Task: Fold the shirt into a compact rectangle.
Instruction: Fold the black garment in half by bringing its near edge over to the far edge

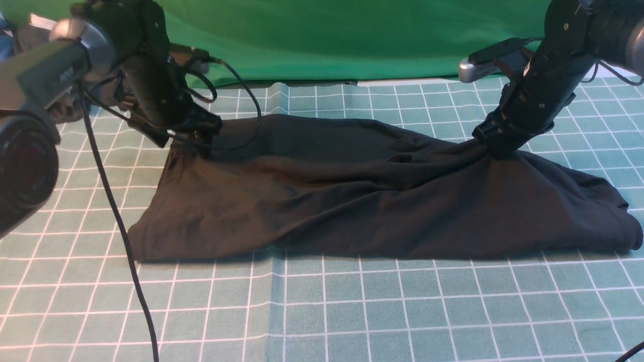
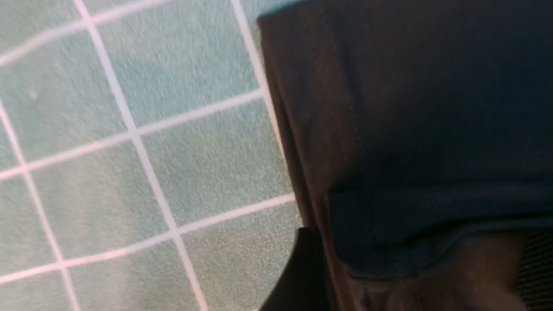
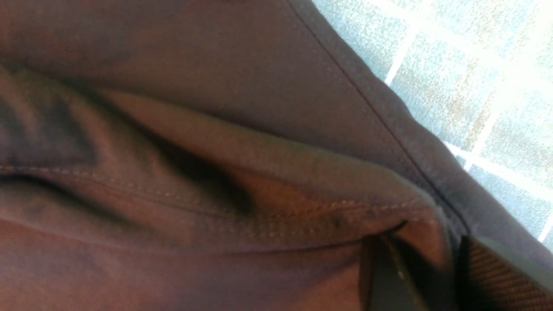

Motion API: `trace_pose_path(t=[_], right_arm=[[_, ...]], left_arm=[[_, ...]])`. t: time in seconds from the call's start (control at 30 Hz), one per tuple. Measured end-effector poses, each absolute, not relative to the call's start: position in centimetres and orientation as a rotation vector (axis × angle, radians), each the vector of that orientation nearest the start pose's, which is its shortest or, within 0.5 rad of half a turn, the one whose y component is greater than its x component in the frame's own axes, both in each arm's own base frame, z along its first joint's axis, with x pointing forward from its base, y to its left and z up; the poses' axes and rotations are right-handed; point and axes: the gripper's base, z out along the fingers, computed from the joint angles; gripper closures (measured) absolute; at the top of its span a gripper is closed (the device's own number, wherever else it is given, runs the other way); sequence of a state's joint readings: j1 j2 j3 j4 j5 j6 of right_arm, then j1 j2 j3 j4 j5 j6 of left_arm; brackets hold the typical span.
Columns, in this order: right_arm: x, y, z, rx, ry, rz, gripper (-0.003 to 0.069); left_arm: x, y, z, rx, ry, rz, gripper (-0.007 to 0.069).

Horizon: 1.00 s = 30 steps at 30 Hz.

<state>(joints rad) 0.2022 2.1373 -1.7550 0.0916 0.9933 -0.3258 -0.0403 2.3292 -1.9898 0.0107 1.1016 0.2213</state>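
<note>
Black shirt (image 1: pixel 352 201) lies in a long, rumpled band on the teal grid mat (image 1: pixel 352 311), its long axis running side to side between the two arms, before a green backdrop (image 1: pixel 327 40). Both pincers sit at the band's far edge, so the cloth spreads from each toward the camera. The left gripper (image 1: pixel 198 131) is at the far left corner. The right gripper (image 1: pixel 498 148) is further in, with the shirt's right end reaching well past it. Neither arm is clearly nearer, as each meets the cloth. In the left wrist view the left fingers (image 2: pixel 304 276) stand wide apart, grasping nothing, the shirt's edge lying loose between them. On the right, cloth rises in a peak to the pincer, and the right wrist view shows a stitched hem (image 3: pixel 302 211) tucked between partly parted right fingers (image 3: pixel 380 280); whether they pinch it cannot be told. Any next fold likely turns on that side-to-side axis. Sleeves, collar and any print are hidden in the folds. The shirt's right end nearly meets the frame edge, and a black cable (image 1: pixel 115 211) crosses the mat's left side.
</note>
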Motion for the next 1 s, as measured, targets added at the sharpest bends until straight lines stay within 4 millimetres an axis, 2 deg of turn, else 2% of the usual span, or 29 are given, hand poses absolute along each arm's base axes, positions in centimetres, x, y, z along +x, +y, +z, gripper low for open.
trace_pose_path(t=[0.1,0.17,0.2,0.23,0.37,0.47,0.57,0.7,0.8,1.0], right_arm=[[44.5,9.8,20.2,-0.690,2.768,0.094,0.0421],[44.5,9.8,20.2,-0.690,2.768,0.094,0.0421],[44.5,9.8,20.2,-0.690,2.768,0.094,0.0421],[44.5,9.8,20.2,-0.690,2.768,0.094,0.0421],[44.5,9.8,20.2,-0.688,2.766,0.094,0.0421],[44.6,9.8,20.2,-0.688,2.765,0.094,0.0421],[44.6,9.8,20.2,-0.687,2.761,0.094,0.0421],[44.6,9.9,20.2,-0.681,2.757,0.094,0.0420],[44.6,9.9,20.2,-0.680,2.758,0.094,0.0420],[44.7,9.9,20.2,-0.676,2.748,0.093,0.0420]], left_arm=[[48.9,-1.9,16.2,0.407,2.929,0.038,0.0098],[48.9,-2.0,16.0,0.418,2.936,0.027,0.0160],[48.9,-2.0,16.0,0.420,2.935,0.027,0.0160],[48.9,-2.0,16.1,0.436,2.937,0.028,0.0248],[48.8,-2.0,16.1,0.454,2.943,0.028,0.0510],[49.0,-2.0,16.6,0.452,2.929,0.030,0.0594],[49.3,-2.0,18.1,0.406,2.891,0.032,0.0612],[50.2,-1.8,21.8,0.302,2.778,0.076,0.0615],[50.8,-1.7,23.7,0.248,2.693,0.086,0.0615],[51.4,-1.5,24.3,0.138,2.627,0.089,0.0615]])
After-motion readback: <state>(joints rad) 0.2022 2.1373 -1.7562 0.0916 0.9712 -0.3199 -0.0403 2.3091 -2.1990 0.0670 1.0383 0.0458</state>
